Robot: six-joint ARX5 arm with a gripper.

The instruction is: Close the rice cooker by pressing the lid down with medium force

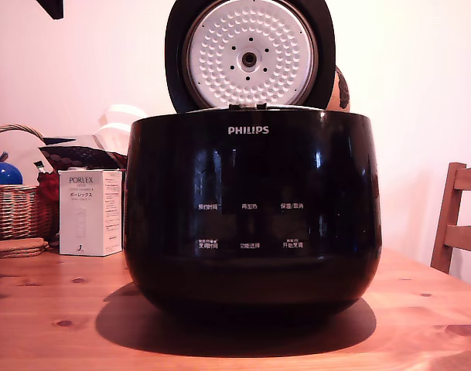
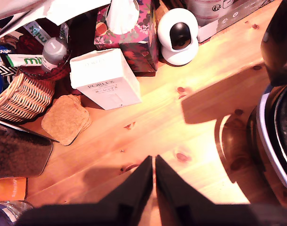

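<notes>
The rice cooker [image 1: 250, 216], a large glossy black pot with a white PHILIPS logo, stands in the middle of the wooden table [image 1: 49, 325]. Its lid [image 1: 249, 56] stands open and upright behind the body, with the dimpled silver-white inner plate facing the exterior camera. A dark tip of my gripper shows at the top left edge of the exterior view. In the wrist view my gripper [image 2: 153, 161] hovers over bare table with its two dark fingers pressed together and nothing between them. The cooker's rim [image 2: 277, 136] shows at that picture's edge, well apart from the fingertips.
A white PORLEX box [image 1: 90, 212] and a wicker basket [image 1: 15, 209] stand at the exterior view's left, with cork coasters [image 2: 65, 120] beside them. A tissue box [image 2: 129, 35] and a round white camera [image 2: 179, 35] sit further off. A wooden chair [image 1: 458, 220] stands at the right.
</notes>
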